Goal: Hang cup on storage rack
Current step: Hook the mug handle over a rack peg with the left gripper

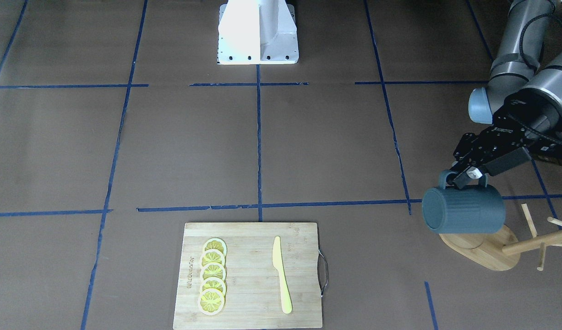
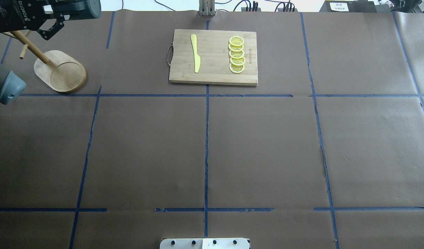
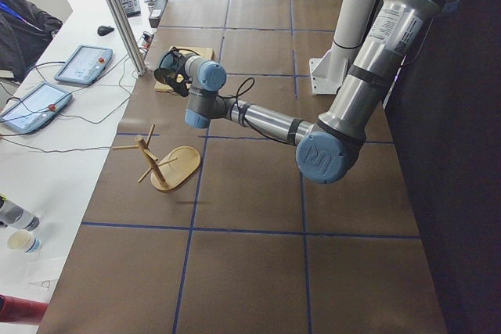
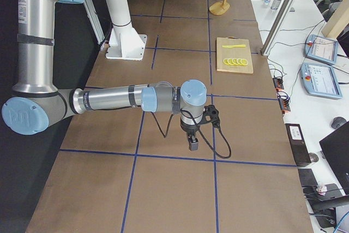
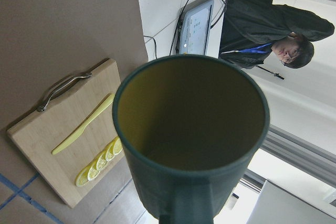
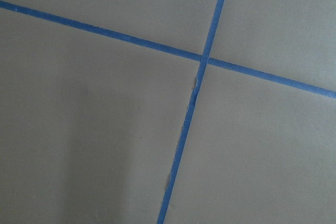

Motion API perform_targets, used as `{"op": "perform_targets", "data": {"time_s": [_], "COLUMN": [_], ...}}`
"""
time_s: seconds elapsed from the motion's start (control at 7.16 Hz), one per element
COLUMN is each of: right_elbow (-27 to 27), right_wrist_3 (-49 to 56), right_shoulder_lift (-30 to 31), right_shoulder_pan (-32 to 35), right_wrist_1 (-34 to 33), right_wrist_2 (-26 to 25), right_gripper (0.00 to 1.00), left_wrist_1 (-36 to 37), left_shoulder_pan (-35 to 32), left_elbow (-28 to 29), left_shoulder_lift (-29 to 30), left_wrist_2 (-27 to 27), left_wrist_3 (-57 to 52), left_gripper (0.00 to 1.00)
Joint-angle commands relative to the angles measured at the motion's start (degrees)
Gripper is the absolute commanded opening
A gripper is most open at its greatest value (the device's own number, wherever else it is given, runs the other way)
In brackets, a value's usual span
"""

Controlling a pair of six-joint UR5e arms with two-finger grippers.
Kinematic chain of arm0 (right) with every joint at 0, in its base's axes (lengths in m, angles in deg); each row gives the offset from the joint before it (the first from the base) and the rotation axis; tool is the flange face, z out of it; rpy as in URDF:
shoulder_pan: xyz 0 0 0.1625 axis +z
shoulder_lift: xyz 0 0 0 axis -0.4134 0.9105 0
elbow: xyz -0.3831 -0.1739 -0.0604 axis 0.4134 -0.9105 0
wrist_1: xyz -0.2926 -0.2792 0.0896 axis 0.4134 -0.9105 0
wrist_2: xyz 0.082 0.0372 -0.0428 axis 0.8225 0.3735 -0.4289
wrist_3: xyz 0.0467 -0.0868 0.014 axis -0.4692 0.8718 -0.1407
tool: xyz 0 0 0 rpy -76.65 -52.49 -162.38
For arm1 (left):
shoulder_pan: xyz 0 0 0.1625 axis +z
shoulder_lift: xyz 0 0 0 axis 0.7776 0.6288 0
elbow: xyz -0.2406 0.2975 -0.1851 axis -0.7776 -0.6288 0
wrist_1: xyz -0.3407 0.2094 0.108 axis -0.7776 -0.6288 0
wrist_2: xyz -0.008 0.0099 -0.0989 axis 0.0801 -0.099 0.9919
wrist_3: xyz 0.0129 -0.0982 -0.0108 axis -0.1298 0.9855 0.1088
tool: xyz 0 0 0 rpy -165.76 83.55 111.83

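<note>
Closest to the lens in the left wrist view is the cup (image 5: pixel 191 124), its yellow inside gaping. The left pincer (image 1: pixel 463 178) is clenched on the squarish handle and holds the cup aloft on its side, handle uppermost. The cup is off the table (image 1: pixel 308 151) and near the storage rack (image 1: pixel 491 256), whose thin pegs stand just beside it; none passes through the handle yet.

I judge the cup rigid, fairly heavy for a one-sided hold, probably glazed and so slippery, and breakable if dropped. The handle looks the right place to hold, provided its loop is left open for a peg.

Further out lie a cutting board (image 1: pixel 253 284) with a yellow knife (image 1: pixel 281 275) and lemon slices (image 1: pixel 213 277). The right pincer (image 4: pixel 193 144) hangs well apart over the table; whether it is released or clenched I cannot tell.
</note>
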Motion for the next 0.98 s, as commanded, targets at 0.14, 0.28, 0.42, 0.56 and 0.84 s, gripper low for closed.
{"op": "perform_targets", "data": {"time_s": [0.14, 0.28, 0.42, 0.56, 0.84], "right_elbow": [0.0, 0.0, 0.2, 0.3, 0.3], "right_wrist_3": [0.0, 0.1, 0.1, 0.1, 0.1], "right_shoulder_lift": [-0.1, -0.1, -0.1, -0.2, -0.4], "right_shoulder_pan": [0.0, 0.0, 0.0, 0.0, 0.0], "right_wrist_1": [0.0, 0.0, 0.0, 0.0, 0.0], "right_wrist_2": [0.0, 0.0, 0.0, 0.0, 0.0], "right_gripper": [1.0, 1.0, 1.0, 1.0, 1.0], "left_wrist_1": [-14.7, -18.1, -20.9, -23.0, -23.4], "left_shoulder_pan": [-2.6, -2.9, -2.9, -2.9, -4.3], "left_elbow": [9.2, 11.5, 12.8, 14.0, 15.2], "left_shoulder_lift": [-1.5, -2.2, -3.2, -3.8, -3.8], "left_wrist_2": [0.1, 0.1, 0.1, 0.1, 0.1], "left_wrist_3": [9.4, 11.6, 12.3, 12.3, 12.7], "left_gripper": [0.0, 0.0, 0.0, 0.0, 0.0]}}
